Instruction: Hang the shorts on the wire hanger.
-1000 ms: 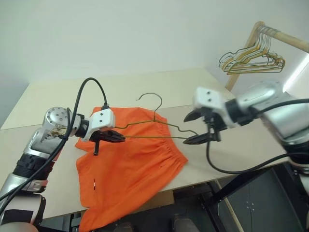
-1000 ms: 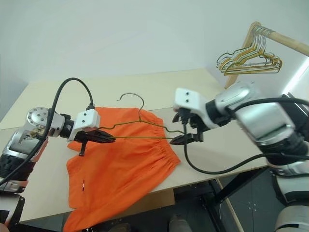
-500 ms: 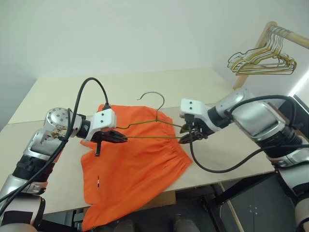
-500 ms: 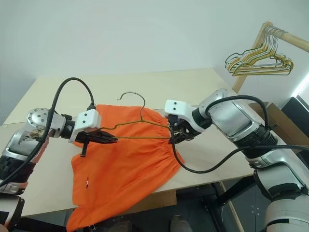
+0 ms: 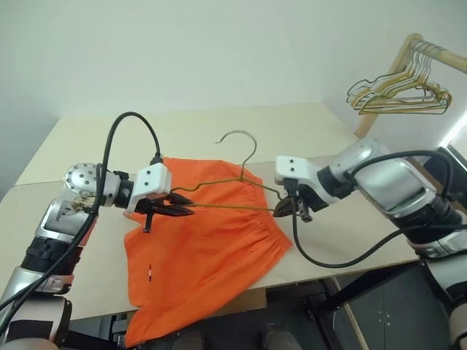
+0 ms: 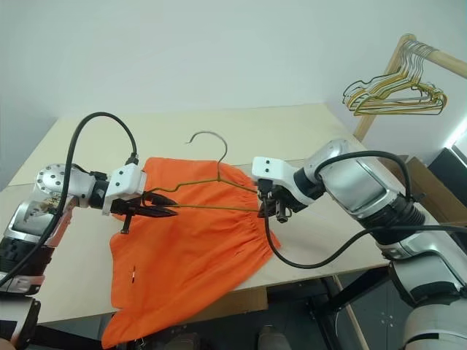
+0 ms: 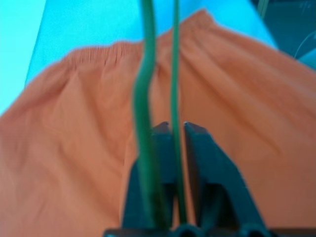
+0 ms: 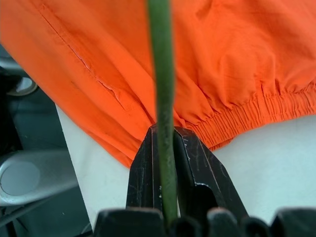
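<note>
The orange shorts (image 5: 204, 248) lie flat on the table, one leg drooping over its front edge. Just above them the wire hanger (image 5: 233, 209) is held level, with its hook (image 5: 237, 132) pointing up and away. My right gripper (image 5: 284, 210) is shut on the hanger's right corner; in the right wrist view the wire (image 8: 160, 59) is pinched between the fingers (image 8: 143, 163). My left gripper (image 5: 188, 205) is at the hanger's left end with its fingers slightly parted. The bottom wire (image 7: 174, 59) runs loosely between them over the shorts (image 7: 247, 98).
The light wooden table (image 5: 292, 131) stretches back to a pale wall. A wooden rack at the far right carries a bunch of yellowish and dark hangers (image 5: 401, 95). Black cables loop over my left forearm (image 5: 131, 124) and under the right one (image 5: 321, 251).
My right gripper came down and left onto the hanger's right corner and shut on it. The left gripper's fingers, earlier shut on the wire, have parted a little.
</note>
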Motion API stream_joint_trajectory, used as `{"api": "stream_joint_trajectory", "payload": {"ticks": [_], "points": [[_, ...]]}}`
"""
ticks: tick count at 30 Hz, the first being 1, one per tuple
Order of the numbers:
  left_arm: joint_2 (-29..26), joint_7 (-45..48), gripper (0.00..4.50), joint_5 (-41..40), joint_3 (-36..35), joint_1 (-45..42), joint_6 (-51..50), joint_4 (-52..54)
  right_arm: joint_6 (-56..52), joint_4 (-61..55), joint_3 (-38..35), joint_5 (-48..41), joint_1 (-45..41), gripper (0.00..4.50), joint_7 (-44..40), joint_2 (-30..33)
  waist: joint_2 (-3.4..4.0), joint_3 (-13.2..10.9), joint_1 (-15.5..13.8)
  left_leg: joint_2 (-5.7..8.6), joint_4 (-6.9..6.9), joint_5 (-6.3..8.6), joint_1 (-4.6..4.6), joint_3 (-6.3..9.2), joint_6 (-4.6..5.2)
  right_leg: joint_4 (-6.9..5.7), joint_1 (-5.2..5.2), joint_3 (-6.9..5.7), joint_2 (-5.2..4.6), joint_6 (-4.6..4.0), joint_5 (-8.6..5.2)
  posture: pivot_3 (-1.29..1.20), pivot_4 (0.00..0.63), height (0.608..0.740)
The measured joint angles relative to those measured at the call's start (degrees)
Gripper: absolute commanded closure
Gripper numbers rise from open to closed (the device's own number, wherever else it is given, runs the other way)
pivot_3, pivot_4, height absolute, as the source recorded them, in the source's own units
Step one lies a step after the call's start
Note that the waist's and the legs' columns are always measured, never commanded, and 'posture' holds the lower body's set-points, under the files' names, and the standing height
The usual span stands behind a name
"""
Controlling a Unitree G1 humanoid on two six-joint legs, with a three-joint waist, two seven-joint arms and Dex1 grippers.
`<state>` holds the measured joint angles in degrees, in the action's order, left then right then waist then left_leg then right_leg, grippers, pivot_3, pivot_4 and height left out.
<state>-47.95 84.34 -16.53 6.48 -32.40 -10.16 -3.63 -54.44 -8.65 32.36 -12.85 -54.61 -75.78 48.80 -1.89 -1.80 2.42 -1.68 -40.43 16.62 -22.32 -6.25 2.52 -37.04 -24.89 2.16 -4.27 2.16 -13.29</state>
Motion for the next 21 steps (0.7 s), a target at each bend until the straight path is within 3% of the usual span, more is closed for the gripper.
{"api": "stream_joint_trajectory", "payload": {"ticks": [6,9,15,21], "points": [[-0.6,0.4,0.93,-1.8,-2.5,-0.9,0.0,-5.2,-11.4,-7.7,-10.5,-6.9,11.5,4.5,2.9,6.0,-0.02,0.0,-0.2,-0.02,-0.04,0.0,-0.01,0.01,0.01,0.05,0.08,-0.11,-0.03,0.0,0.0,-0.04,0.0,0.74],[-1.5,-1.1,0.04,-3.3,-6.3,-0.4,-1.9,-6.1,-20.7,-9.7,-20.4,-10.5,20.9,4.5,7.0,8.2,-0.06,0.0,-0.2,-0.04,-0.05,0.02,0.02,0.06,0.04,0.08,0.18,-0.15,-0.05,0.0,0.0,-0.03,0.0,0.74],[2.3,-5.3,0.04,-12.0,-10.7,6.5,-9.9,4.0,-35.1,-8.9,-36.7,-14.2,34.8,4.5,16.6,2.5,-0.09,0.1,-0.1,-0.07,-0.05,0.05,0.38,0.47,0.06,0.14,0.64,-0.14,-0.02,0.04,0.01,-0.04,0.0,0.74],[4.1,-8.6,0.04,-17.7,-12.1,10.9,-13.8,14.9,-37.6,1.1,-40.8,-19.3,39.5,4.5,23.0,1.2,-0.1,0.1,0.2,-0.01,-0.01,0.05,0.54,0.49,0.06,0.19,0.76,-0.05,0.0,0.07,0.05,-0.04,0.0,0.74]]}}
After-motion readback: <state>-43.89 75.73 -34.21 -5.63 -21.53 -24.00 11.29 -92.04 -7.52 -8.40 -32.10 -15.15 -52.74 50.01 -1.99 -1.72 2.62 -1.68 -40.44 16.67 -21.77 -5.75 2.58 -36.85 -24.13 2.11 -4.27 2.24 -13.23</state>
